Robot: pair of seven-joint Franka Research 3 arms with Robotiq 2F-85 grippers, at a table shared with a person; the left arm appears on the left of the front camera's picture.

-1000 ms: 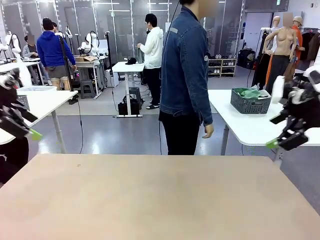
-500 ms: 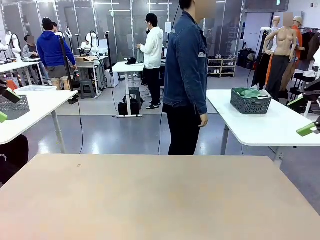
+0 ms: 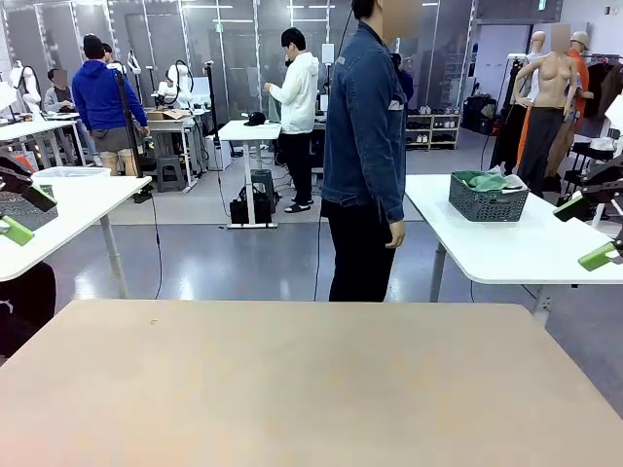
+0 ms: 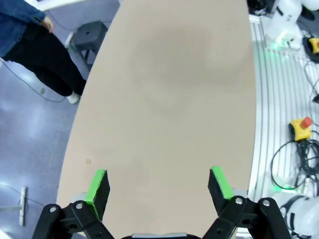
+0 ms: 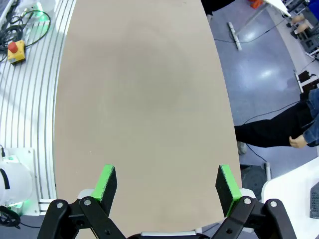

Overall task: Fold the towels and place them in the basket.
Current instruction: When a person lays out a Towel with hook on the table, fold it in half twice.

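Note:
The dark grey basket (image 3: 487, 200) stands on a white side table (image 3: 506, 248) behind the right end of my table, with green towels (image 3: 487, 180) heaped in it. My left gripper (image 3: 24, 212) hangs open at the left edge of the front view, high above the tan table (image 3: 292, 389). At the right edge my right gripper (image 3: 582, 232) is open too, nothing between its green pads. In the left wrist view the left gripper (image 4: 158, 185) looks down on bare tabletop (image 4: 174, 99). The right gripper (image 5: 165, 182) likewise has bare tabletop (image 5: 144, 89) below it.
A person (image 3: 365, 146) in a denim jacket stands at the far edge of my table, side-on, hands down. Another white table (image 3: 68, 209) stands far left. A floor rail (image 4: 279, 124) with cables runs along my side of the table.
Both grippers have drawn up and outward toward the picture's edges, staying open. The person has shifted slightly to the right.

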